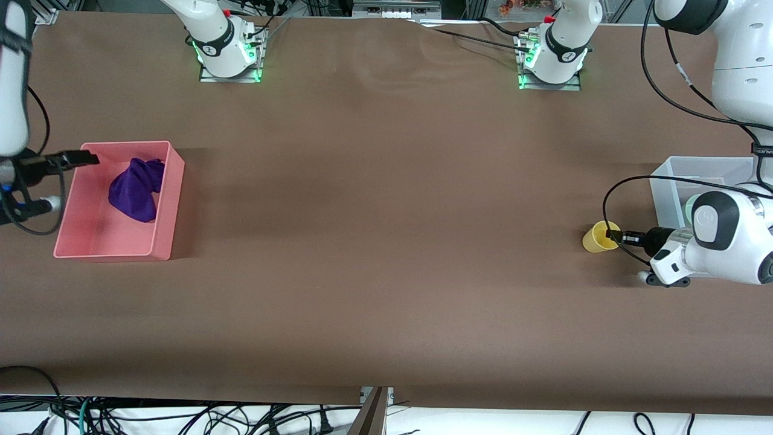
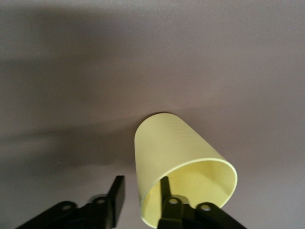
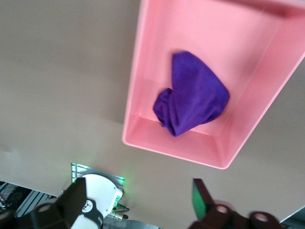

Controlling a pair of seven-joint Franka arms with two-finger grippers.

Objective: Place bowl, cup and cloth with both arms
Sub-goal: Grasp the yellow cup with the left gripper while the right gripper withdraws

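The yellow cup point(image 1: 596, 237) stands upright on the brown table near the left arm's end. My left gripper point(image 1: 613, 237) is low at its mouth. In the left wrist view the cup point(image 2: 171, 148) has one finger point(image 2: 165, 187) inside its rim and the other outside, with a gap to the wall, so my left gripper point(image 2: 141, 185) is open. The purple cloth point(image 1: 137, 188) lies crumpled in the pink bin point(image 1: 162, 244). My right gripper point(image 1: 69, 181) hangs open and empty over the bin's outer edge. A pale green patch, maybe the bowl point(image 1: 687, 209), shows in the clear bin.
The clear plastic bin point(image 1: 669, 181) stands at the left arm's end, partly hidden by the left arm. In the right wrist view the cloth point(image 3: 195, 95) and pink bin point(image 3: 138, 95) lie under my right gripper point(image 3: 138, 191). Both arm bases stand along the table's edge farthest from the front camera.
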